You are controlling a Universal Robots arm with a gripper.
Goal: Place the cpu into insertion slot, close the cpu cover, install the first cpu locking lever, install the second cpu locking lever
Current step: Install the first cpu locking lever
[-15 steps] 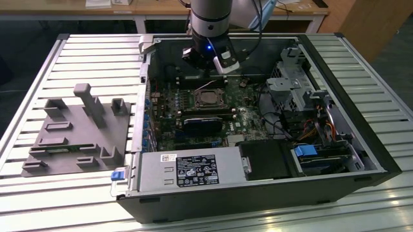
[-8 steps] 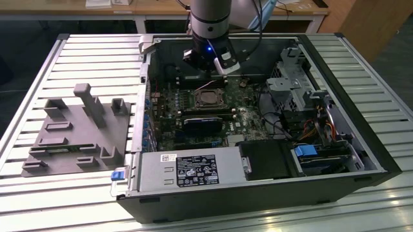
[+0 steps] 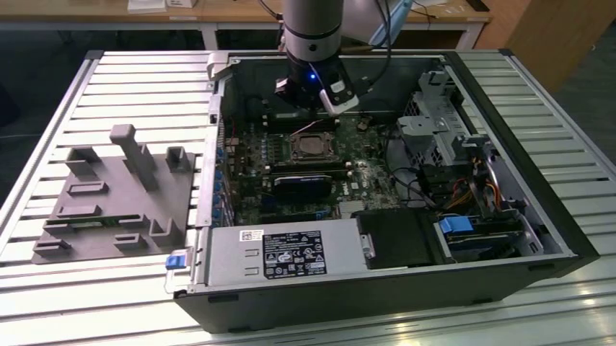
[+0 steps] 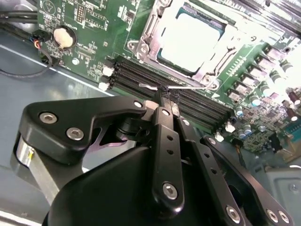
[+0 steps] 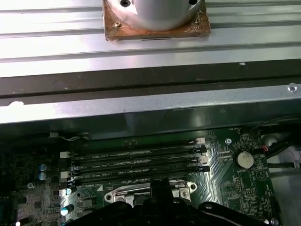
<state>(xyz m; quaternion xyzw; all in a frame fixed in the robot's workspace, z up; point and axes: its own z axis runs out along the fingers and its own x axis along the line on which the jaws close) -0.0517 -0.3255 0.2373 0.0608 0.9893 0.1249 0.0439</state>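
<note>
Exterior view: shows the claw (image 3: 313,117) low inside the open case (image 3: 318,310), just behind the socket (image 3: 291,148).

Second wrist view: shows the chip (image 4: 188,40) seated in that socket, with the cover (image 4: 149,35) folded down around it. Shows the claw narrow, tips pressed together and touching a thin wire lever (image 4: 188,86) along the cover's edge nearest the claw. Cannot tell whether pinched or merely pushed.

First wrist view: looks across the memory slots (image 5: 136,162) toward the case wall.

Points, by judgement, to a lever step in hand; cannot tell which lever. Calls for steady contact on that slim wire, without slipping onto the slots.
</note>
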